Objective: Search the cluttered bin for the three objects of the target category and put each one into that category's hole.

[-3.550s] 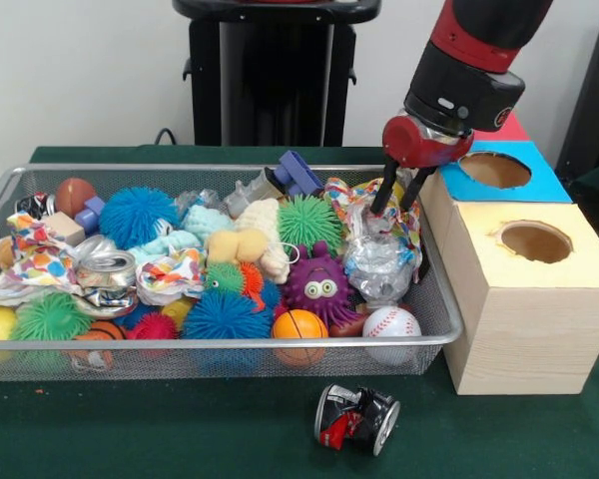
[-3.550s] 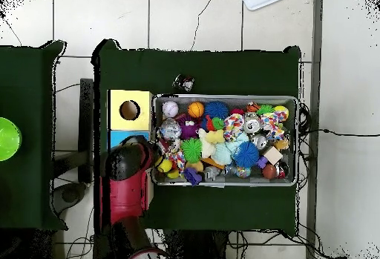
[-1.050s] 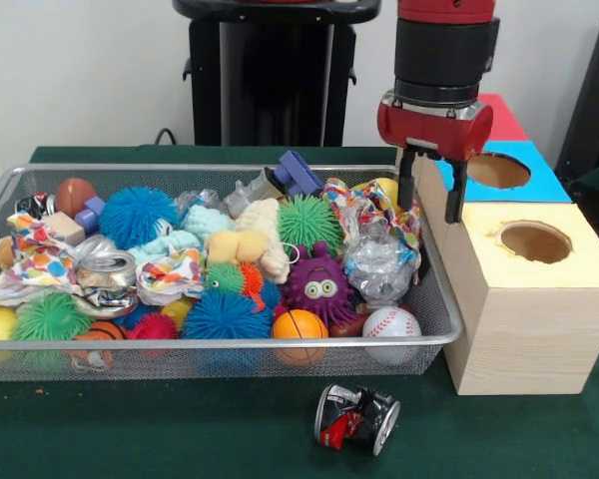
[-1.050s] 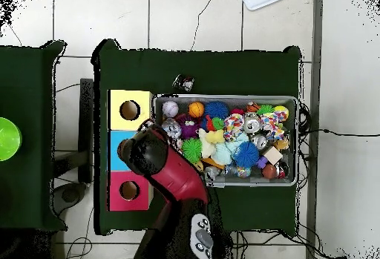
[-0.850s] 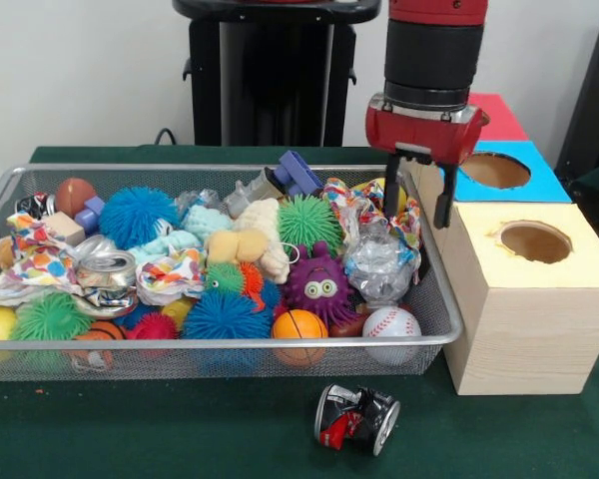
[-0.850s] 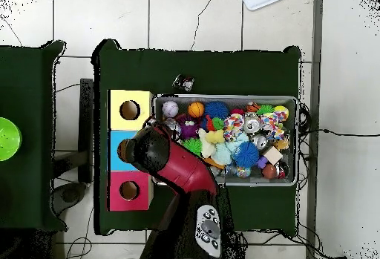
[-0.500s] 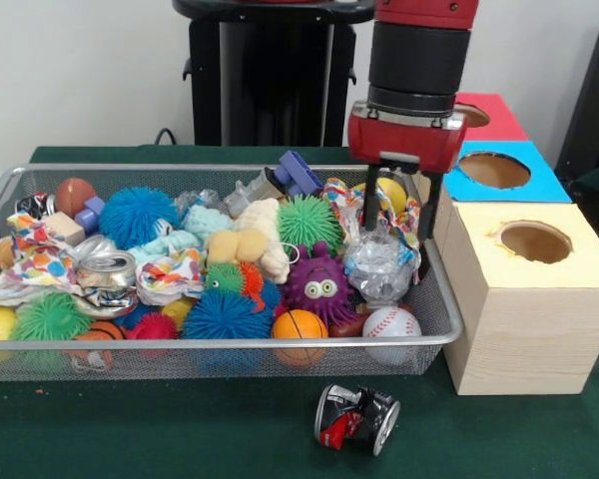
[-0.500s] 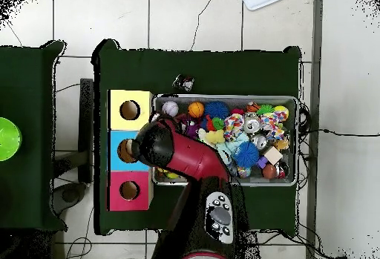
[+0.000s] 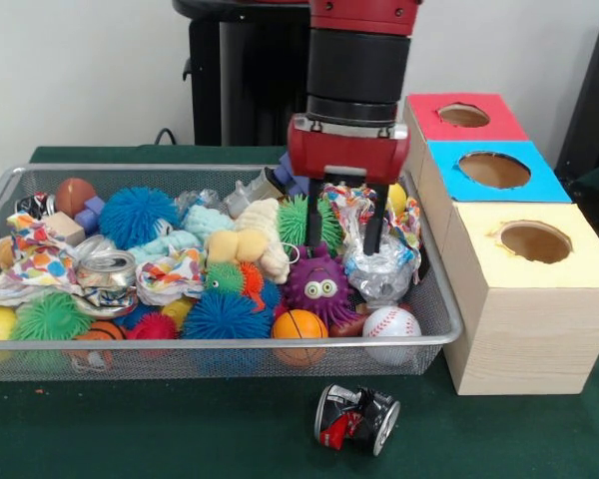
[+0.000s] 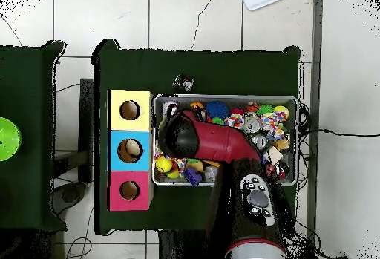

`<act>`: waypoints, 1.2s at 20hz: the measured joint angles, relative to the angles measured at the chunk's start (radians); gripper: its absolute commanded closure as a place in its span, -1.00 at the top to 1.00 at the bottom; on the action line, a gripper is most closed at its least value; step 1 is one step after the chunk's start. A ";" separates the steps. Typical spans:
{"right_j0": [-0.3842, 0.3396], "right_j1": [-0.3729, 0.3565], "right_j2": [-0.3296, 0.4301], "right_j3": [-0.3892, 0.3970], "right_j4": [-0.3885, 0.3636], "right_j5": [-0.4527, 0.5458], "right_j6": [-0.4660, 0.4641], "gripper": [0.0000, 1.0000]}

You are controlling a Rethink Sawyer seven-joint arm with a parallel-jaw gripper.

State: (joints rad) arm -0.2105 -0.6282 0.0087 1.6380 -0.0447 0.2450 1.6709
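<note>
The wire mesh bin [image 9: 220, 344] is full of toys; it also shows in the overhead view [image 10: 297, 141]. One wrinkly clear plastic bottle [image 9: 379, 271] lies near the bin's right end, beside a purple monster toy [image 9: 321, 284]. My gripper [image 9: 341, 239] hangs open and empty over the bin, its fingers straddling the gap between a green spiky ball [image 9: 301, 220] and the bottle. In the overhead view the arm [image 10: 178, 133] hides the gripper. The red-topped hole [image 9: 463, 115] is at the far end of the box row, and shows in the overhead view [image 10: 129, 190].
The blue-topped hole [image 9: 493, 169] and the yellow-topped hole [image 9: 535, 240] lie nearer the camera than the red one. A crushed can [image 9: 356, 417] lies on the green table in front of the bin. Silver cans [image 9: 107, 269] and polka-dot paper wads [image 9: 170, 271] sit at the bin's left.
My gripper has moved left, from over the bin's right edge by the boxes to over the toys inside the bin. It stays open.
</note>
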 measured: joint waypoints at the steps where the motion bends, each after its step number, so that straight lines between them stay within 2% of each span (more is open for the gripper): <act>1: -0.014 -0.004 0.015 -0.006 -0.030 0.016 -0.007 1.00; 2: -0.044 -0.012 0.051 -0.017 -0.094 0.058 -0.030 1.00; 4: -0.065 -0.017 0.080 -0.024 -0.140 0.093 -0.055 1.00; 5: -0.087 -0.022 0.115 -0.031 -0.189 0.134 -0.088 1.00; 7: -0.102 -0.024 0.143 -0.036 -0.223 0.163 -0.116 1.00; 9: -0.137 -0.023 0.218 -0.043 -0.299 0.223 -0.199 1.00; 10: -0.145 -0.022 0.236 -0.044 -0.315 0.233 -0.220 1.00; 12: -0.179 -0.014 0.316 -0.047 -0.370 0.280 -0.320 1.00; 20: -0.244 0.033 0.479 -0.052 -0.442 0.396 -0.598 1.00; 24: -0.241 0.055 0.495 -0.057 -0.451 0.412 -0.650 1.00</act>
State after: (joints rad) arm -0.4517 -0.5730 0.5037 1.5805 -0.4953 0.6567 1.0210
